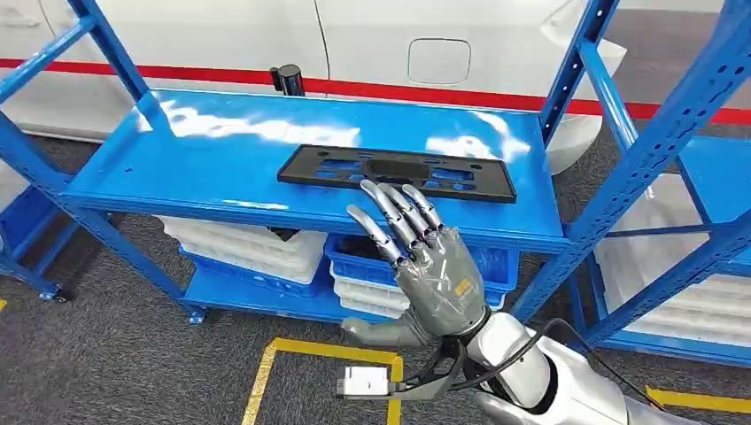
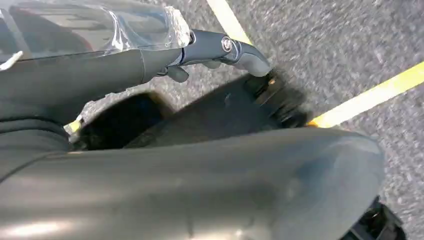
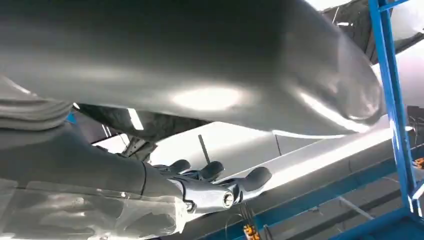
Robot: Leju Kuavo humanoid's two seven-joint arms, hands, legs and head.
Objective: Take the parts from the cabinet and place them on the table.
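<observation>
A flat black frame-shaped part [image 1: 396, 173] lies on the top board of the blue cabinet shelf [image 1: 195, 159], toward its front right. My right hand [image 1: 425, 257] is raised in front of the shelf edge with its back toward me. Its fingers are stretched out and apart, and their tips reach the near edge of the part; I cannot tell whether they touch it. The right wrist view shows the same spread fingers [image 3: 257, 176] holding nothing. My left hand [image 2: 220, 50] hangs over the grey floor with nothing in it.
White trays [image 1: 257, 248] and a blue bin [image 1: 354, 261] sit on the lower shelf. Slanted blue uprights [image 1: 655, 150] flank the shelf, with a second rack [image 1: 708, 177] at right. A black cylinder [image 1: 287, 80] stands at the shelf's back edge. Yellow lines [image 1: 266, 372] mark the floor.
</observation>
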